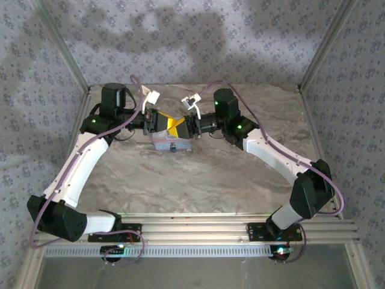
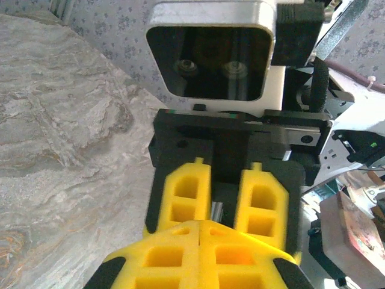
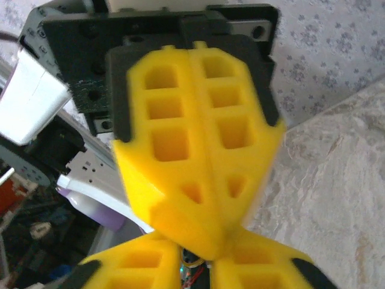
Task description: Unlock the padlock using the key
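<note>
A pale blue tin (image 1: 163, 143) sits beneath the meeting grippers, which cover its 12 o'clock edge. The padlock (image 1: 173, 149) is a dark blue speck at its 6 o'clock edge, hard to make out. The left gripper (image 3: 207, 238) has its fingers pressed together. The right gripper (image 2: 224, 205) has its fingers slightly apart around a blurred metallic bit, and I cannot tell whether they pinch it. A grey-brown marble pattern covers the table, and the walls (image 1: 180, 42) are floral.

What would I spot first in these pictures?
The bright yellow fingers! The left gripper and right gripper meet tip to tip over the far middle of the table. Right by them sits a pale blue tin.
</note>
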Robot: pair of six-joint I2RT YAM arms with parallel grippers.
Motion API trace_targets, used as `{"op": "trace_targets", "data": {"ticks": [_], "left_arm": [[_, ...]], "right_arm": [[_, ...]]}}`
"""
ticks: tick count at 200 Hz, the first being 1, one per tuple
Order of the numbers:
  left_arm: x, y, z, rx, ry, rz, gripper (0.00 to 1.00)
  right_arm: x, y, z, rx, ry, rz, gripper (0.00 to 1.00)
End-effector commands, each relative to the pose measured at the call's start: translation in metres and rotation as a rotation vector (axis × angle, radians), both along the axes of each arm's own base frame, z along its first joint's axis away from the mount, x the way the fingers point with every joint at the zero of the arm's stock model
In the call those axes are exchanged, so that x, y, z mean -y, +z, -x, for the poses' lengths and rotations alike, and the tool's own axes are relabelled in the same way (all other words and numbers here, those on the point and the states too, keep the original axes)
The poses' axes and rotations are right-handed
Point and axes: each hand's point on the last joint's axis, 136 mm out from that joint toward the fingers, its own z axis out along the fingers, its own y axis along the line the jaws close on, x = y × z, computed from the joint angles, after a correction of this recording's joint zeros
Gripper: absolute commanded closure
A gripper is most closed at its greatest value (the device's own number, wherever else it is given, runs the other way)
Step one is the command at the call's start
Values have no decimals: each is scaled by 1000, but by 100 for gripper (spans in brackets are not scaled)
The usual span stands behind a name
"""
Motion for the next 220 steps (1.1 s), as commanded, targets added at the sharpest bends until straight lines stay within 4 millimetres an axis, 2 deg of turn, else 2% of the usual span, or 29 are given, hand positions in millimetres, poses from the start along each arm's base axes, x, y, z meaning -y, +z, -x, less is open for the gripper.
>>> {"op": "trace_targets", "data": {"ticks": [1,33,58,70,107,128,166,220], "left_arm": [[3,7,0,21,-16,14,100],[2,3,-2,21,-11,6,100],[3,2,-3,4,-13,-3,100],[2,2,-1,-3,-15,-7,100],[1,2,2,7,-19,-19,100],[1,2,3,9,-24,-18,100],[3,0,3,2,-51,-8,100],[5,0,3,-7,-72,-1,100]], "right_arm": [[-1,5,2,14,12,-20,98],[1,5,2,5,6,-14,100],[10,0,2,10,-24,5,70],[15,-2,0,6,-33,7,66],[23,-4,-2,2,-42,22,61],[25,3,-1,27,-53,18,61],[21,6,5,47,-40,28,61],[14,2,1,37,-37,33,64]]}}
